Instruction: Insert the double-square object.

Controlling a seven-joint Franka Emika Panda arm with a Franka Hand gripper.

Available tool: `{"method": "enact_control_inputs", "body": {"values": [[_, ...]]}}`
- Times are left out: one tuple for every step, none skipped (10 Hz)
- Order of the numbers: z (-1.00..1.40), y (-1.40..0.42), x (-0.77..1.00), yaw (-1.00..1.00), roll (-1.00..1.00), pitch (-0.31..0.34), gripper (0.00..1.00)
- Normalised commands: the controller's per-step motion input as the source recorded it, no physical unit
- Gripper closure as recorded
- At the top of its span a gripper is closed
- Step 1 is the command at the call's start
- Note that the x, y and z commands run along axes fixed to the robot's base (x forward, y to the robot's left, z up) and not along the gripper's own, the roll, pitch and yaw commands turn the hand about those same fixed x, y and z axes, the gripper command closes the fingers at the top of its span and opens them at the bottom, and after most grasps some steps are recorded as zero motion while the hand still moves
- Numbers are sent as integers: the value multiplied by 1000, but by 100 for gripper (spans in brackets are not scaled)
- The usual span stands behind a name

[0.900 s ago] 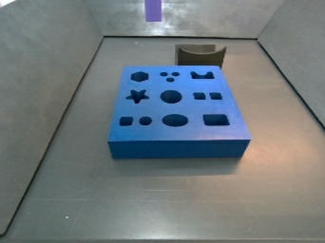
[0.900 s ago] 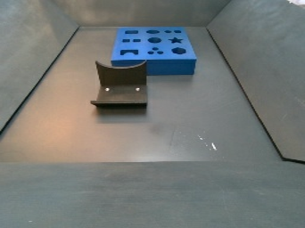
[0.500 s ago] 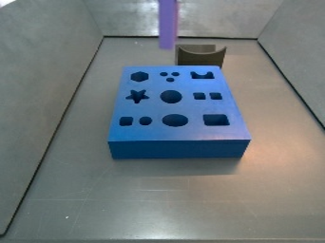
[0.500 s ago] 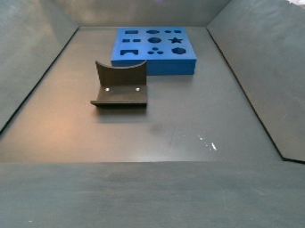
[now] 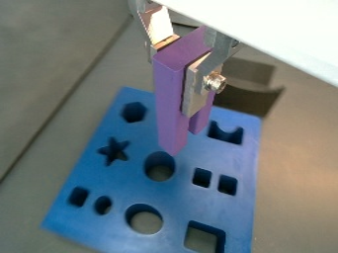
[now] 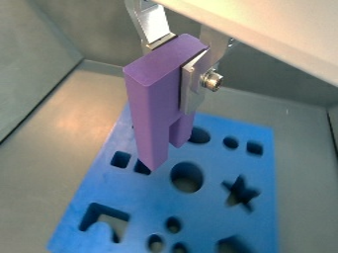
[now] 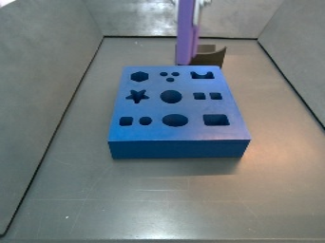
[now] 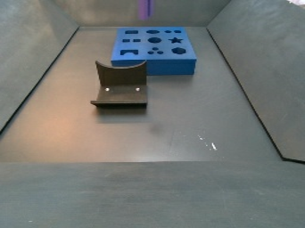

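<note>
My gripper point(image 5: 180, 61) is shut on the double-square object point(image 5: 173, 104), a tall light-purple peg of two joined square bars, held upright. It shows in both wrist views, also point(image 6: 161, 104). The silver fingers point(image 6: 195, 74) clamp its upper part. The peg hangs above the blue block point(image 5: 145, 188), over the part with the round hole point(image 5: 160, 167) and small square holes. In a side view the peg point(image 7: 185, 33) hangs above the block's point(image 7: 176, 112) far edge. In a side view only the peg's tip point(image 8: 146, 9) shows, above the block point(image 8: 156, 50).
The dark fixture point(image 8: 120, 86) stands on the floor apart from the block; it also shows in a side view point(image 7: 211, 53) behind the peg. Grey walls enclose the floor on all sides. The block has star, hexagon, round and square holes.
The peg in my gripper has come down and moved right, from the far wall to above the block's far edge. The block and fixture have not moved.
</note>
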Motion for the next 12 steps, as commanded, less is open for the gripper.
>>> {"method": "enact_control_inputs", "body": {"values": [[-331,66,160,-1000,0,0,100],[-314,0,57,-1000,0,0,100],[-311,0,63,-1000,0,0,100],[-314,0,74,-1000,0,0,100],[-314,0,77,-1000,0,0,100],[-314,0,77,-1000,0,0,100],[-283,0,63,-1000,0,0,100],[-260,0,63,-1000,0,0,100],[-231,0,0,-1000,0,0,100],[-217,0,0,-1000,0,0,100],[-214,0,0,-1000,0,0,100],[-137,0,49,-1000,0,0,100]]}}
